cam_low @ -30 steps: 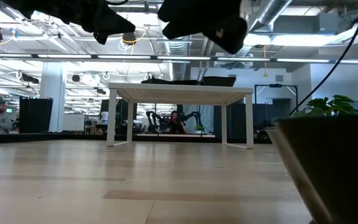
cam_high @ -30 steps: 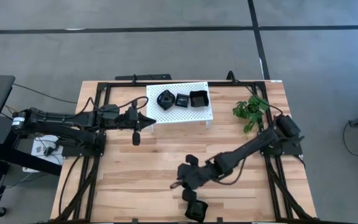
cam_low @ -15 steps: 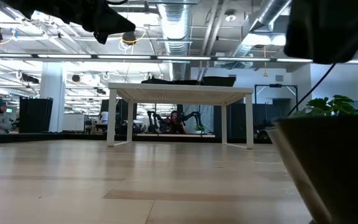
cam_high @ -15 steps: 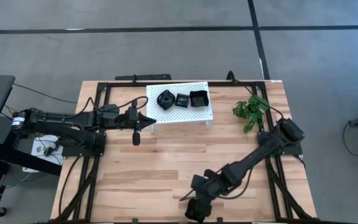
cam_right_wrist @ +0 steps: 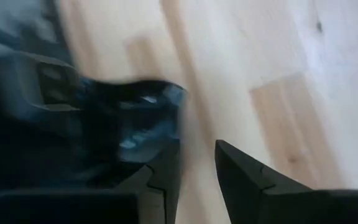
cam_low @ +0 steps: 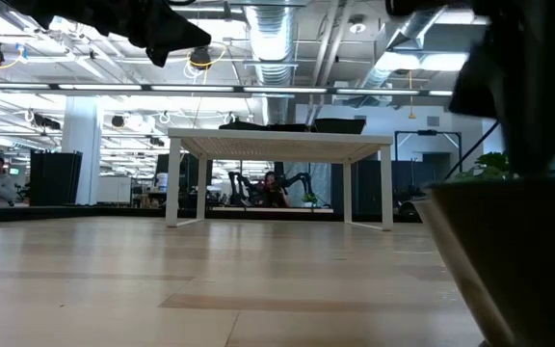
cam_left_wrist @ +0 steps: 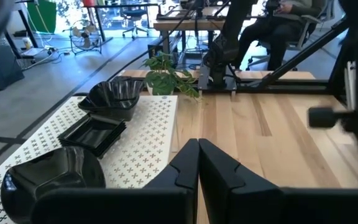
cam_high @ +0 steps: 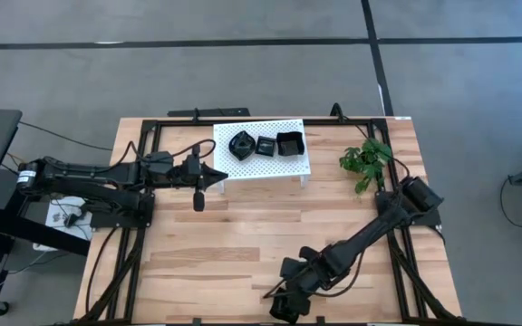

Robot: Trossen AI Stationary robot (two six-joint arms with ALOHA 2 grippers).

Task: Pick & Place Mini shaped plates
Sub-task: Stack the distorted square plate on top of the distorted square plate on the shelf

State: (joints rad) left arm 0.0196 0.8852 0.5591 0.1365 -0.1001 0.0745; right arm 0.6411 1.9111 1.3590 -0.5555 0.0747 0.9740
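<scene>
Three glossy black mini plates sit on the white perforated rack (cam_high: 284,165) at the far side: a wavy round one (cam_high: 241,144), a small square one (cam_high: 266,145) and a deeper square one (cam_high: 289,143). Another black plate (cam_right_wrist: 129,121) rests on the wood at the near edge, mostly hidden under my right gripper (cam_high: 281,297) in the high view. That gripper (cam_right_wrist: 196,149) points steeply down, open, with bare wood in its gap and the plate beside one finger (cam_right_wrist: 166,168). My left gripper (cam_left_wrist: 196,146) waits shut beside the rack's left end. My right gripper has one finger at the rim (cam_right_wrist: 169,102) of the near-edge plate, coming down from above. The wrist view is blurred, and I cannot tell whether the finger touches the rim.
A small green plant (cam_high: 365,158) stands at the far right. The rack stands on legs (cam_low: 176,188) above the table. In the low view the near plate (cam_low: 509,260) looms at the right. Open wood (cam_high: 234,235) lies between the rack and the near edge.
My right gripper has moved toward the table's near edge and down onto the spot of the plate lying there, tipping to point more steeply down. The plate has stayed where it was.
</scene>
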